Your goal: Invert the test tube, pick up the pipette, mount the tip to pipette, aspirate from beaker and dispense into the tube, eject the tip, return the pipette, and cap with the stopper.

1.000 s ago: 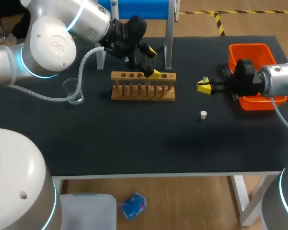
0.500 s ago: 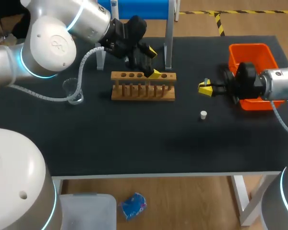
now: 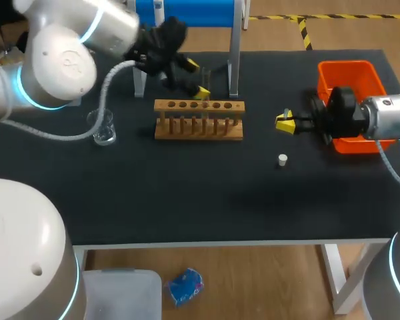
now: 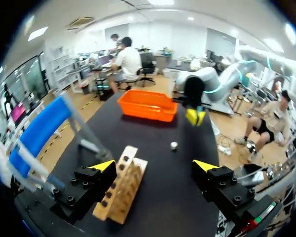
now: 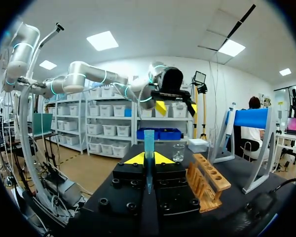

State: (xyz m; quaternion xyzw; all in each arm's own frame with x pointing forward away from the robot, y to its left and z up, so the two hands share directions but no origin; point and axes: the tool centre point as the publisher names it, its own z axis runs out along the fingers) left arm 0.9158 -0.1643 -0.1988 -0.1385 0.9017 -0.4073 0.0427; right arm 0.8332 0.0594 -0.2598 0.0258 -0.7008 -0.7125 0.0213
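The wooden test tube rack [image 3: 199,121] lies mid-table, with a clear test tube [image 3: 209,79] standing upright in one of its holes. My left gripper [image 3: 196,79] hangs open just above and behind the rack, holding nothing. In the left wrist view the rack [image 4: 122,190] sits under the open left gripper [image 4: 154,168]. My right gripper [image 3: 285,122] hovers right of the rack, shut on a blue pipette tip [image 5: 149,147]. A small white stopper [image 3: 283,159] lies on the mat in front of it. A glass beaker [image 3: 103,127] stands left of the rack.
An orange bin [image 3: 351,69] stands at the table's right, behind my right arm. A blue stand on metal legs [image 3: 235,60] is at the back behind the rack. The black mat's front half is bare.
My left gripper has drawn back and left, leaving the tube upright in the rack. The right gripper shifted slightly right, then held still.
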